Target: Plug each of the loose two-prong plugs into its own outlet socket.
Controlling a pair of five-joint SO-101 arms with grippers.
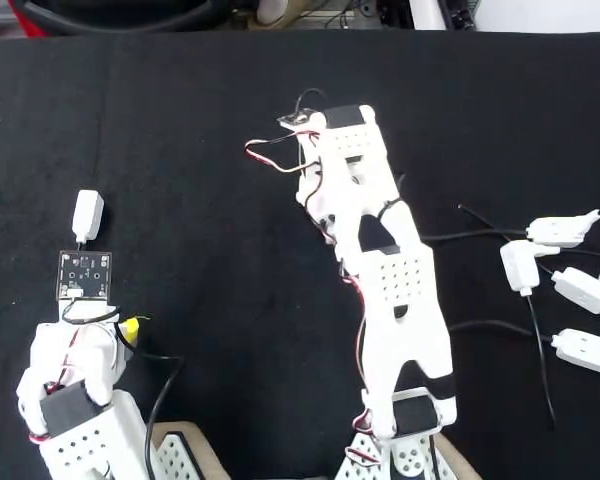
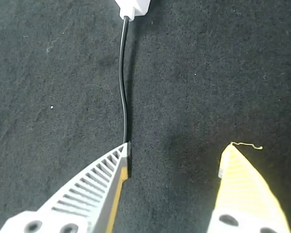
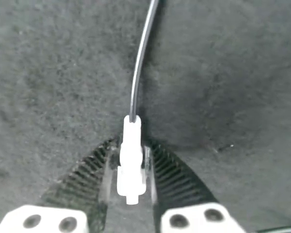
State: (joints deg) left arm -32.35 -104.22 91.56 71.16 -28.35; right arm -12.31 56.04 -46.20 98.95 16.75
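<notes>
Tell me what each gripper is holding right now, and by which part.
The right gripper clamps a white plug by the sides of its body. The left gripper is open, holding nothing.

I am white printed plastic. My right arm (image 1: 395, 300) wears a plate dotted with small holes, and thin red and white wires trail beside it. My left arm (image 1: 75, 395) carries a square black circuit board (image 1: 84, 274) and a black cable (image 1: 163, 395). Its ribbed tips are a white finger (image 2: 87, 199) and a yellow finger (image 2: 242, 184).
</notes>
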